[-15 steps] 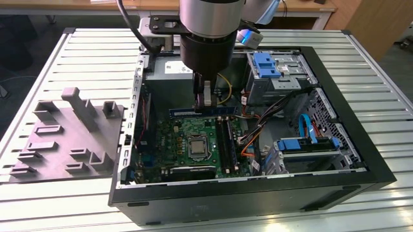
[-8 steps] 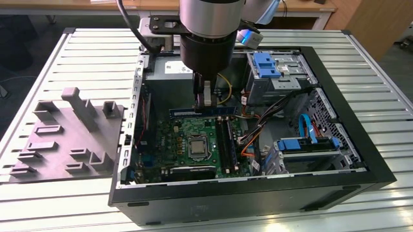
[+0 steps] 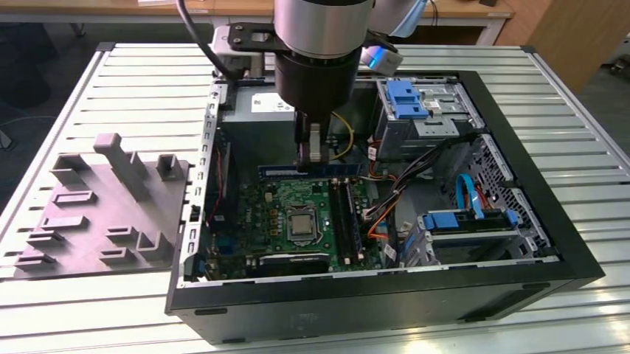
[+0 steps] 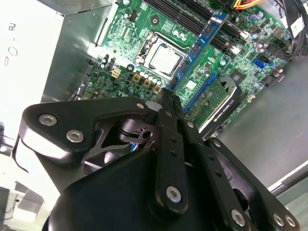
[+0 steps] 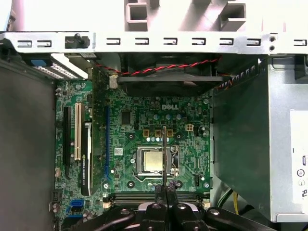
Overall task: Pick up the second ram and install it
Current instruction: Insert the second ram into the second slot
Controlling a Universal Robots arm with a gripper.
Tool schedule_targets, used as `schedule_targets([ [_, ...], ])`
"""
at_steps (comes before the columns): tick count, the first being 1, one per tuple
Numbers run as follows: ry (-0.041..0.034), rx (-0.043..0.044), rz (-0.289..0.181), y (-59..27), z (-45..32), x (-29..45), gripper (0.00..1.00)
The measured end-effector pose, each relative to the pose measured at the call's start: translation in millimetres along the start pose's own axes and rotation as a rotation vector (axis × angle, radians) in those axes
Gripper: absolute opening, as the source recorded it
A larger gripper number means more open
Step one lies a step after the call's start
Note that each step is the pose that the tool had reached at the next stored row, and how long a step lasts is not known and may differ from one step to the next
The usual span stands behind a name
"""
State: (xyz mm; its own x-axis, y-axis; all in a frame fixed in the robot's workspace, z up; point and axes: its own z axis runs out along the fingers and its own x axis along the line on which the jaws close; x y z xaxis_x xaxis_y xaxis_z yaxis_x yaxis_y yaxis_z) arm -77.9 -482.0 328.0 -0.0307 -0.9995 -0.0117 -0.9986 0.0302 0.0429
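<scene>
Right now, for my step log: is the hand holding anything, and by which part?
Yes: the second ram, a thin blue circuit-board strip, pinched by the hand near the middle of its upper long edge.

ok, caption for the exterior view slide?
Gripper shut on the thin blue circuit-board ram strip, held over the green motherboard inside the open black computer case.

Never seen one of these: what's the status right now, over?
Arm's jaws shut on memory stick. Stick above green board, not in a slot. Loose cables near one end.
</scene>
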Motion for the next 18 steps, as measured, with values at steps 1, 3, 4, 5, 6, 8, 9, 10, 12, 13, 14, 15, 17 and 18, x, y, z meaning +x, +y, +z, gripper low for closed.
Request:
schedule_targets([
  [1, -0.0004, 0.0001, 0.008, 0.0, 0.1, 0.0, 0.11],
  [3, -0.0011, 0.0003, 0.025, -0.1, 0.1, 0.0, 0.11],
  [4, -0.0014, 0.0004, 0.033, -0.1, 0.1, 0.0, 0.11],
  [5, -0.0019, 0.0005, 0.042, -0.1, 0.2, 0.0, 0.11],
  [6, -0.0022, 0.0007, 0.050, -0.1, 0.2, 0.0, 0.11],
  [8, -0.0030, 0.0008, 0.068, -0.2, 0.2, 0.0, 0.11],
  [9, -0.0033, 0.0010, 0.076, -0.2, 0.2, 0.0, 0.11],
  [10, -0.0037, 0.0010, 0.085, -0.2, 0.3, 0.0, 0.11],
  [12, -0.0045, 0.0013, 0.105, -0.2, 0.3, 0.0, 0.11],
  [13, -0.0050, 0.0014, 0.115, -0.2, 0.3, 0.0, 0.11],
  [14, -0.0054, 0.0015, 0.124, -0.2, 0.4, 0.0, 0.11],
  [15, -0.0058, 0.0016, 0.134, -0.2, 0.4, 0.0, 0.11],
  [17, -0.0066, 0.0018, 0.154, -0.2, 0.4, 0.0, 0.11],
  [18, -0.0071, 0.0019, 0.165, -0.2, 0.5, 0.0, 0.11],
])
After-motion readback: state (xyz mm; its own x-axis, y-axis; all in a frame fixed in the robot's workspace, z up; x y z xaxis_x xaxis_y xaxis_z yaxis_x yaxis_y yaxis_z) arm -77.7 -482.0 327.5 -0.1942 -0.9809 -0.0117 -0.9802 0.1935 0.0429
